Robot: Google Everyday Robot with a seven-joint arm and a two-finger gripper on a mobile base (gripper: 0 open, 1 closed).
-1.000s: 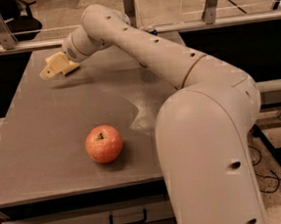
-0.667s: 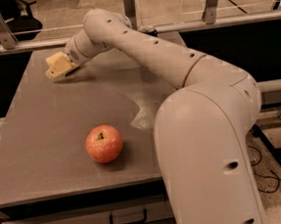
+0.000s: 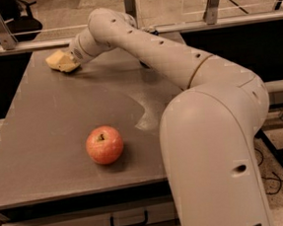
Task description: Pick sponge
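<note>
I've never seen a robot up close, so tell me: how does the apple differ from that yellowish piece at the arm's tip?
The apple is round and red-orange; the gripper, that yellowish piece, is pale and angular. The apple sits free near the table's front; the gripper is fixed to the arm, low at the far left corner. Shared: both are at the same grey table.

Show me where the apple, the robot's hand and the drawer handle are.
apple (image 3: 104, 145): camera view, middle of its red skin.
hand (image 3: 62, 61): camera view, its pale yellow tip, at far left of the table (image 3: 43, 118).
drawer handle (image 3: 128, 220): camera view, middle of the dark bar.
</note>
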